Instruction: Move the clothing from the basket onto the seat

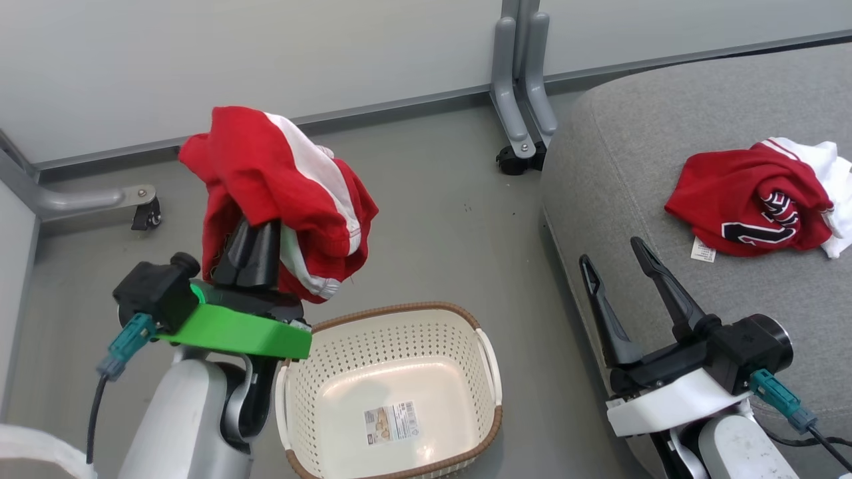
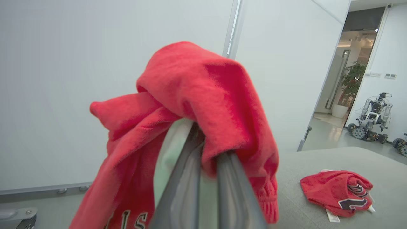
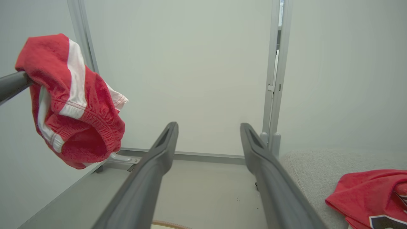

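As the red shorts (image 1: 293, 179) hang limp and light, left gripper (image 1: 255, 239) pinches their bunched folds | right gripper (image 1: 610, 250) spread, empty | likely safest hold: elastic waistband (image 3: 98, 127).

Soft, even indoor light fills all three of my views, and shadows are faint: just a pale one around the basket (image 1: 489, 372) on the floor (image 1: 426, 199). The basket's smooth bottom shows a mild sheen. In my left wrist view the red garment (image 2: 203, 95) draped over my left hand (image 2: 208, 152) looks fuzzy, close to the lens, while the far doorway (image 2: 356, 79) glows brighter. In my right wrist view the wall posts (image 3: 81, 38) splay apart, skewed by the wide lens.
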Tool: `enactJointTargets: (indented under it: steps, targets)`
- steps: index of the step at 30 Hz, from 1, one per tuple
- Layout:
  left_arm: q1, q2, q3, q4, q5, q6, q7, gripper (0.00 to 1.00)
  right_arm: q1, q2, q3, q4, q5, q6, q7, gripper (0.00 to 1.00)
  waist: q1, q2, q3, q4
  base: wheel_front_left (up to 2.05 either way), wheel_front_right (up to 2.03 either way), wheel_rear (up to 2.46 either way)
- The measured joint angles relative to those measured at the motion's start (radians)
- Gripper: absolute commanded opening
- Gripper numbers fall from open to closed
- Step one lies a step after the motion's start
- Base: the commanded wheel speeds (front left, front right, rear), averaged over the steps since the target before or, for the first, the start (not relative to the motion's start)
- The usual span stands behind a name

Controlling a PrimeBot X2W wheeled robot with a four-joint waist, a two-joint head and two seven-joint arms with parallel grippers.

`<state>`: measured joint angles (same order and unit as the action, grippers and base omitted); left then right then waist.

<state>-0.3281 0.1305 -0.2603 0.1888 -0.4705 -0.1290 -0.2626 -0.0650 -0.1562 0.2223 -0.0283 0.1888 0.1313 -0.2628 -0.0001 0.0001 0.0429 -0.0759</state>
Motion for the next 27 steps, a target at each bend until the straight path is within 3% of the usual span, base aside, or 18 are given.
enactJointTargets:
  steps: [4, 9, 27]
  targets:
    - [0.041, -0.031, 0.071, -0.115, 0.039, 0.0, 0.0, 0.0, 0.012, 0.007, -0.003, -0.004, 0.003, 0.0, 0.0, 1.0, 0.0, 0.0, -0.013, -0.005, 0.0, 0.0, 0.0]
    - [0.058, -0.055, 0.065, -0.198, 0.087, 0.0, -0.002, 0.0, 0.019, 0.011, -0.007, 0.0, 0.005, 0.0, 0.0, 1.0, 0.0, 0.0, -0.014, -0.015, 0.0, 0.0, 0.0]
    - [0.076, -0.077, -0.035, -0.219, 0.102, 0.0, -0.001, 0.0, 0.039, 0.011, -0.021, 0.016, 0.011, 0.0, 0.0, 1.0, 0.0, 0.0, -0.028, -0.013, 0.0, 0.0, 0.0]
